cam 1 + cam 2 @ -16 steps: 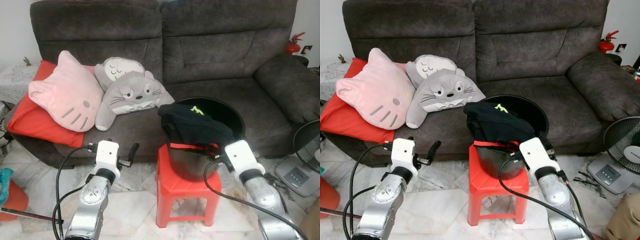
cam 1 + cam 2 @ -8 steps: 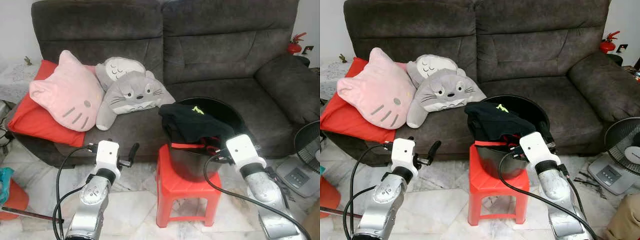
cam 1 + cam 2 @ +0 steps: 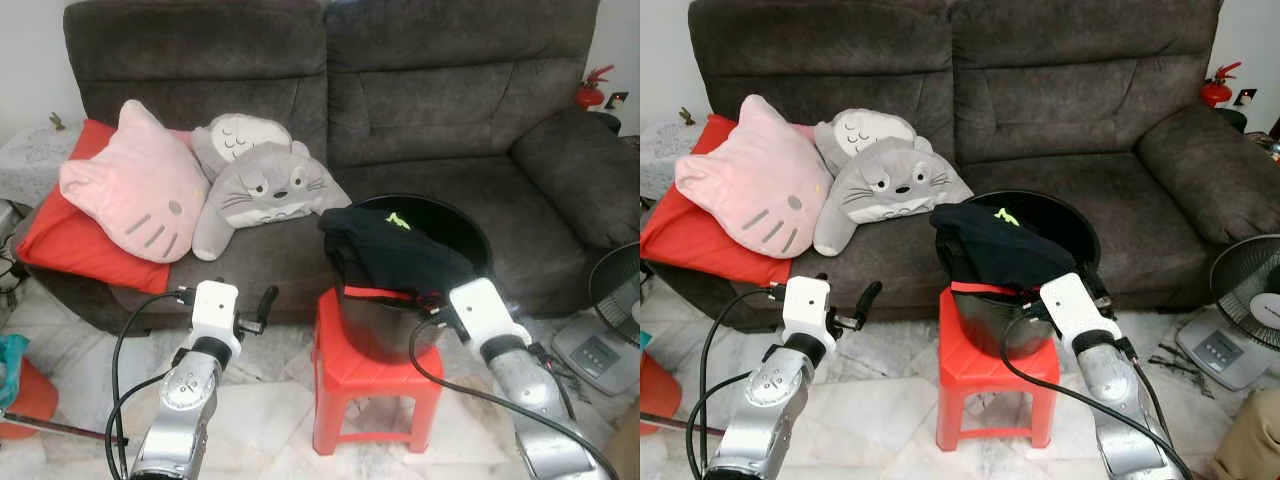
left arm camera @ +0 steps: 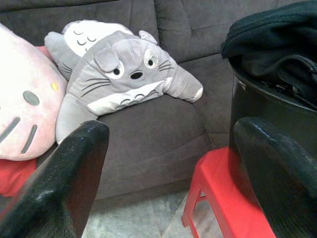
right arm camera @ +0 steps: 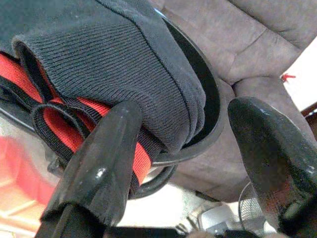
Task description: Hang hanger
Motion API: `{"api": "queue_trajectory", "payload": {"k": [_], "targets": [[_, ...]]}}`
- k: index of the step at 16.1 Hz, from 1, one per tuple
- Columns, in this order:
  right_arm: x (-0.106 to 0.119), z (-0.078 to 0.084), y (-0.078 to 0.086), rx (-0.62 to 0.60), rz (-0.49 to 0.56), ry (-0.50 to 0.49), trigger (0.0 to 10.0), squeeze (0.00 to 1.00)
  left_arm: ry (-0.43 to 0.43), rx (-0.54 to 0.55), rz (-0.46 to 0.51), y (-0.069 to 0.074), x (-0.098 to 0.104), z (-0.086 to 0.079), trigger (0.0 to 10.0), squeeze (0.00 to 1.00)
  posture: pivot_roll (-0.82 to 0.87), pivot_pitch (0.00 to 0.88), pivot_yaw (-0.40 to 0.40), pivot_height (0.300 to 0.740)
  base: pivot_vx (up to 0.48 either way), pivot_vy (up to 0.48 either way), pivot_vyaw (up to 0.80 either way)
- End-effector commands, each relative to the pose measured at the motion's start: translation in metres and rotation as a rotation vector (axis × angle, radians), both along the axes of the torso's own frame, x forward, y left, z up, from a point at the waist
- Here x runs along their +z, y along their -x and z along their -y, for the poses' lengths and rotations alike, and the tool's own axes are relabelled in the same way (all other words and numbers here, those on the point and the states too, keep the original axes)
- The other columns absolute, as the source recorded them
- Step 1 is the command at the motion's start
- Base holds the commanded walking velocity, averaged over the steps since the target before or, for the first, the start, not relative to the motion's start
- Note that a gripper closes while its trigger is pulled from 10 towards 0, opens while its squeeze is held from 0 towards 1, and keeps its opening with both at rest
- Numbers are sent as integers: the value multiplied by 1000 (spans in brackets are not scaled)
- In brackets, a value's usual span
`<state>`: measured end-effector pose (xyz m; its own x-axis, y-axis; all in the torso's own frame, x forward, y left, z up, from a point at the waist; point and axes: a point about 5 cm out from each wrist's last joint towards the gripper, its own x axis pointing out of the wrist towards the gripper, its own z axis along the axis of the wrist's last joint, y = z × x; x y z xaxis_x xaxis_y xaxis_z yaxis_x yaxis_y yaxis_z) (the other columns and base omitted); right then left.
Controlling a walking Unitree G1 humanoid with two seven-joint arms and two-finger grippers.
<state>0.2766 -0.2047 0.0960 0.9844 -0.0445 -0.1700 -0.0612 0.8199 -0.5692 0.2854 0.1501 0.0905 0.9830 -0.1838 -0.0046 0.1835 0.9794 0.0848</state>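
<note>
The right gripper (image 5: 178, 163) is spread wide at the near right rim of the black bucket (image 3: 455, 225) on the red stool (image 3: 350, 372), one finger against the black garment (image 3: 395, 250) draped over it. I can't spot a hanger anywhere, possibly buried under the cloth. Closing there risks snagging the red-trimmed hem and tipping the bucket, while the left gripper (image 4: 168, 163) waits open near the sofa (image 3: 430, 120).

No legible text, label or number on anything.

Head stereo looks down at sofa (image 3: 400, 110); both wrist views close, sharing black bucket (image 4: 267, 109) and sofa.
</note>
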Motion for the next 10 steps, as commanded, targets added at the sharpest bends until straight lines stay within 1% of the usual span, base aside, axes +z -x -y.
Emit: {"api": "queue_trajectory", "payload": {"k": [1,3,5,6,10], "targets": [[-1,-2,-1,7,-21,3,10000,0,0,7,-6,-1,-2,-1,10000,0,-70,0,44,740,0,0,0],[-4,-4,-1,30,-39,42,10000,0,-1,7,-5,-1,-2,-1,10000,0,-67,0,43,740,0,0,0],[-2,-6,-2,34,-21,42,10000,0,0,8,-6,-1,-2,-1,10000,0,-69,0,43,740,0,0,0],[1,-6,-3,51,0,81,10000,0,0,9,-7,-1,-2,-1,10000,0,-71,0,44,740,0,0,0],[1,-5,-8,48,-8,125,10000,0,2,11,-3,-3,-2,0,10000,0,-69,0,42,740,0,0,0]]}}
